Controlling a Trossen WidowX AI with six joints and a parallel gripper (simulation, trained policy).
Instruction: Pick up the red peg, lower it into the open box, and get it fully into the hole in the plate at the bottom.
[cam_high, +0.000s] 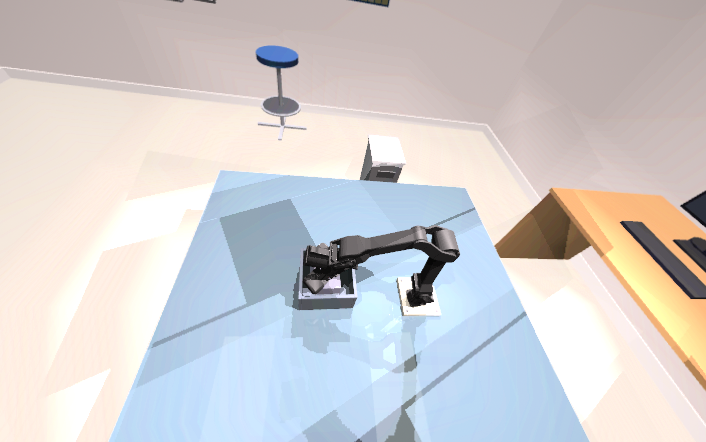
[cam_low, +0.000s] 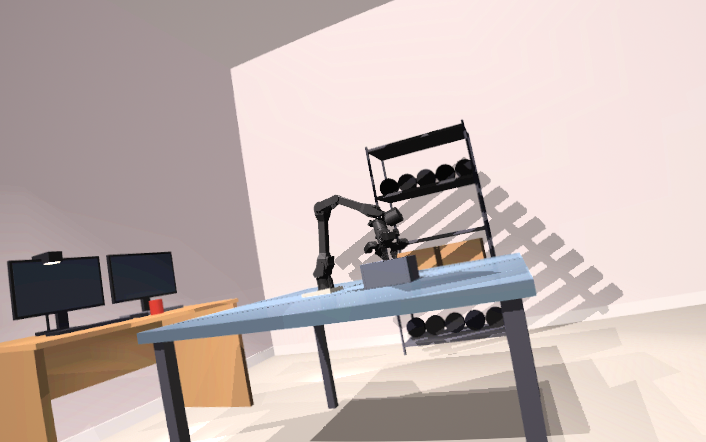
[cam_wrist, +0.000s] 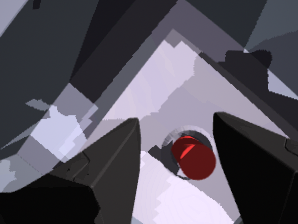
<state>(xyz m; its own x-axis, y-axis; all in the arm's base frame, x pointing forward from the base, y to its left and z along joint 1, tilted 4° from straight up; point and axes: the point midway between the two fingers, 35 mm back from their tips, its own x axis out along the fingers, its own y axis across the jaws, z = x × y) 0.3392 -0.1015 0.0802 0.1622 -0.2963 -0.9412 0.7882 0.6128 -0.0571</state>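
Hovering over the plate (cam_high: 333, 284) (cam_wrist: 157, 100), with fingertips parted moderately and nothing gripped: the gripper (cam_high: 318, 281) (cam_low: 388, 257) (cam_wrist: 176, 125). Between its dark, tapering fingers, with a gap on either side: the red peg (cam_wrist: 196, 162), smooth and cylindrical, inside the raised round rim of the hole. Cannot tell the seating depth, or true lean from camera slant.

Could jam if leaning against the rim; could get knocked askew by a finger drifting sideways, or dragged up by one catching during the lift. Might need a straight press down if proud.

Around the plate, pale, flat and square-cornered: the open box (cam_high: 327, 302) (cam_low: 388, 274) (cam_wrist: 40, 75), grey and straight-walled, well in from the left and right edges of the glossy blue bench (cam_high: 260, 374) (cam_low: 333, 307). Towards the right edge: the cream base plate (cam_high: 433, 311) (cam_low: 311, 294). Past the far edge, beyond the far-left corner: a blue round-seated stool (cam_high: 276, 55).
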